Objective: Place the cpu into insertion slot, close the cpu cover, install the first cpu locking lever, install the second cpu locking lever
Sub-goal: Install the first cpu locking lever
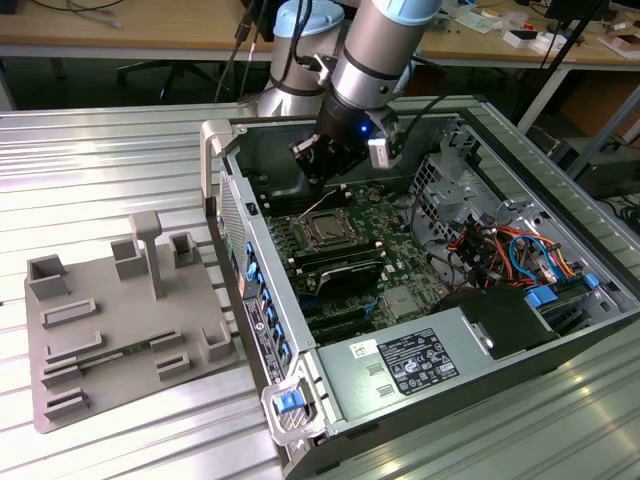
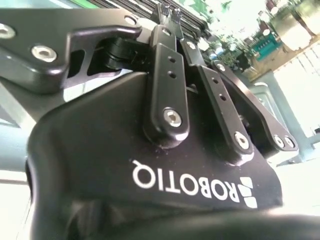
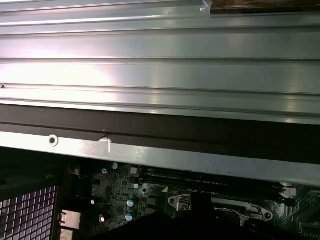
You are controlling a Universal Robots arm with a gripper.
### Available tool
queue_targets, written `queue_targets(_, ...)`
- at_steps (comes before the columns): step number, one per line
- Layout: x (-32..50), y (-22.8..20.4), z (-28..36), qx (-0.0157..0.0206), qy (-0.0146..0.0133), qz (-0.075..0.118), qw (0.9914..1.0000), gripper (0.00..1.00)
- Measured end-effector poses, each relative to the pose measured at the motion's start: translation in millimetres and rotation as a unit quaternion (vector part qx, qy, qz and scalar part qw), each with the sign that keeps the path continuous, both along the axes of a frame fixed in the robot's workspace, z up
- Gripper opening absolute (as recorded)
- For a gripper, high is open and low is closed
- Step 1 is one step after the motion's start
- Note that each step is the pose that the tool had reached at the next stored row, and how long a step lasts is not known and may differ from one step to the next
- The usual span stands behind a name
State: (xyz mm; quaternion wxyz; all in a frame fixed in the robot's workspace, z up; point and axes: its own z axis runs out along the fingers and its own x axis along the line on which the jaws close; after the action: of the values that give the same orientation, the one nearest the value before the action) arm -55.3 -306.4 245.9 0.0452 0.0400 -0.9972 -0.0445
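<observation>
From the exterior view I have the arm reaching into the open computer case [image 1: 560, 250], which lies on its side on the ribbed metal surface [image 1: 100, 170]. The hand [image 1: 318, 172] hangs over the far end of the green motherboard [image 1: 385, 225], just above and behind the insertion slot [image 1: 327, 228]. The slot sits near the middle of the board, beside the long black memory slots [image 1: 345, 270]. The cpu cover [image 1: 326, 214] looks to be lying flat over the socket, and a grey square shows inside its frame, which may be the cpu, though from this angle I cannot be sure. In the second wrist view I see the hand's black linkage bars, and the fingertips [image 2: 169, 14] sit pressed together with nothing visible between them, so I read the hand as clenched and carrying nothing. The first wrist view looks along the case's silver edge rail [image 3: 160, 157] down onto the board below. Outside the case, toward the exterior view's left, a grey fixture tray [image 1: 120, 340] with raised blocks and shallow pockets rests on the surface, well apart from the hand. A grey power supply [image 1: 420, 365] fills the near end of the case.
</observation>
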Motion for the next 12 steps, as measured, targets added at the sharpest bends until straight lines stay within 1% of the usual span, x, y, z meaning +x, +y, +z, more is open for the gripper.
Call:
queue_targets(2,5.4,-0.2,-1.7,0.0000,0.0011,0.000,1.00000,0.11)
queue_targets(3,6.5,-0.2,-3.0,0.0000,0.0014,0.001,1.00000,0.11)
queue_targets(7,6.5,-0.2,-8.0,0.0001,0.0014,0.008,0.99997,0.11)
queue_targets(12,5.6,0.1,-13.6,0.0003,0.0015,0.009,0.99996,0.11)
